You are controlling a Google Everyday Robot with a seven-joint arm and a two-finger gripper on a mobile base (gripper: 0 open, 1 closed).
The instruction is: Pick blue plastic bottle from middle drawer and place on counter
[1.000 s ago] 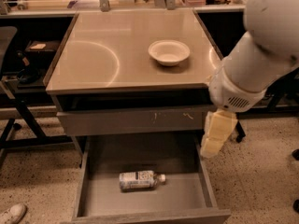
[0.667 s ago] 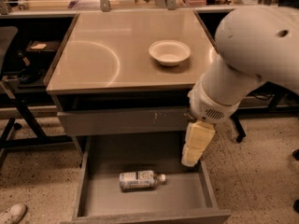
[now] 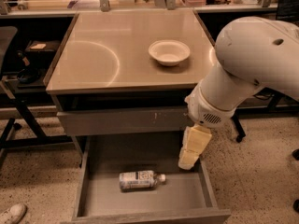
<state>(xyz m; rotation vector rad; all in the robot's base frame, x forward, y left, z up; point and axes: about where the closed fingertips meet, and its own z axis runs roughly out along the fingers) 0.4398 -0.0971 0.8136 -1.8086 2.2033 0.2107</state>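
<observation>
- The surface (image 3: 93,64), a glossy tan square top, fills the middle of the view and sits on a grey drawer cabinet; a faint curved mark arcs across its left half.
- The white robot arm (image 3: 247,64) comes in from the right edge, its thick rounded body overlapping the right front corner of the surface and bending down toward the open drawer.
- The middle drawer (image 3: 182,197) is pulled well out below the cabinet, showing a plain grey floor and grey walls.
- Above it, a slightly open grey drawer front (image 3: 121,120) carries small scratch marks.
- A long cluttered bench (image 3: 56,3) with metal posts runs along the back, behind the surface.
- The end effector (image 3: 188,161), cream-coloured, hangs pointing down from the arm's wrist, over the right rear part of the middle drawer and near its right wall. Whether it is wide or narrow cannot be told from this view.
- A white bowl (image 3: 169,52) stands upright on the right part of the surface.
- The blue plastic bottle (image 3: 139,179) lies on its side on the middle drawer's floor, near the centre, white cap pointing right. It sits lower left of the end effector and apart from it.
</observation>
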